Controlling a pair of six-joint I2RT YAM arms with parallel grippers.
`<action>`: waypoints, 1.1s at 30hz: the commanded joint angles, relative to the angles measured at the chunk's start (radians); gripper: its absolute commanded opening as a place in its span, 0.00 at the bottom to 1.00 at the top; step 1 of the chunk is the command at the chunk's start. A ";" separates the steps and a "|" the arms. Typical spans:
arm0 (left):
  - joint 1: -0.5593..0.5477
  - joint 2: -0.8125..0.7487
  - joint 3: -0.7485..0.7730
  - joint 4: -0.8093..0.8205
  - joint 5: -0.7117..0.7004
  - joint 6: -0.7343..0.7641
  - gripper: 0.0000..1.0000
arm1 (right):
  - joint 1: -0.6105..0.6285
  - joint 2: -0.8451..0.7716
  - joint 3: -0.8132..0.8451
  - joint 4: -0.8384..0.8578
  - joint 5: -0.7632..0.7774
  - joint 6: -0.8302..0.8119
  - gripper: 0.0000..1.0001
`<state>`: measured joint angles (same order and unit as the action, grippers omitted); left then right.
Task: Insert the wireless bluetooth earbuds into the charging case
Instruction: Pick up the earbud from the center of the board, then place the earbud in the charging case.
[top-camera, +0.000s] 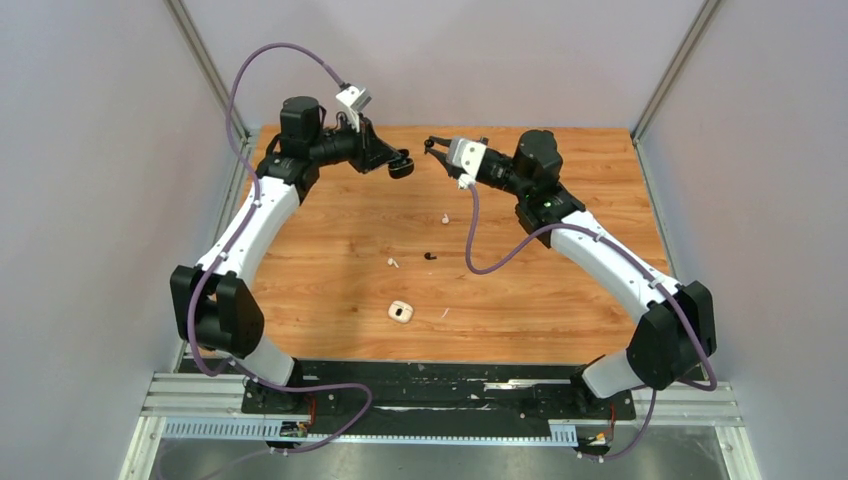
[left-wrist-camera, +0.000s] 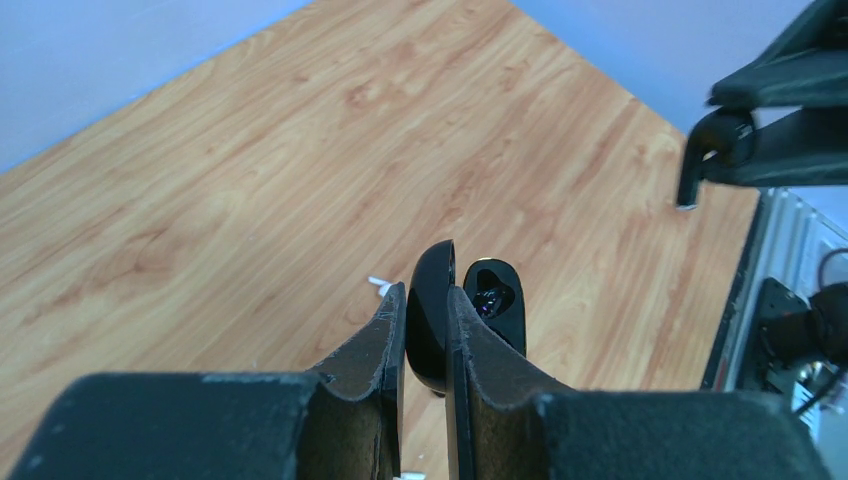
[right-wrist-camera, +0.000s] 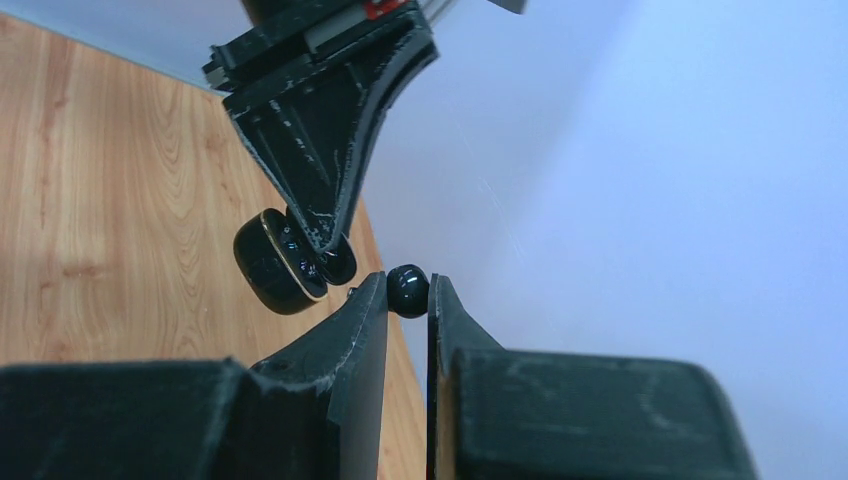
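Observation:
My left gripper (top-camera: 396, 158) is shut on the lid of an open black charging case (left-wrist-camera: 497, 300) and holds it high above the back of the table; the case also shows in the right wrist view (right-wrist-camera: 285, 262). My right gripper (right-wrist-camera: 408, 288) is shut on a black earbud (right-wrist-camera: 408, 291), held just right of the case and apart from it. Both grippers face each other in the top view, the right gripper (top-camera: 431, 146) close by. On the table lie two white earbuds (top-camera: 445, 217) (top-camera: 393, 263) and another black earbud (top-camera: 431, 255).
An open white charging case (top-camera: 401, 312) lies on the wooden table (top-camera: 560, 300) near the front middle, with a small white speck (top-camera: 445, 313) to its right. Grey walls enclose the table on three sides.

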<state>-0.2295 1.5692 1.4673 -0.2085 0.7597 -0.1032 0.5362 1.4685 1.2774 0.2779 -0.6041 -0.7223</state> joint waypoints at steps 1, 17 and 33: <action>-0.025 -0.002 0.046 0.047 0.120 -0.011 0.00 | 0.007 -0.012 -0.016 0.071 -0.136 -0.195 0.00; -0.077 -0.057 0.037 0.018 0.089 0.060 0.00 | 0.021 0.001 0.035 -0.165 -0.230 -0.385 0.00; -0.093 -0.070 0.051 -0.010 0.076 0.102 0.00 | 0.050 0.032 0.048 -0.222 -0.118 -0.481 0.00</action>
<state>-0.3157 1.5497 1.4681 -0.2218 0.8337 -0.0212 0.5804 1.4948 1.2823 0.0845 -0.7334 -1.1500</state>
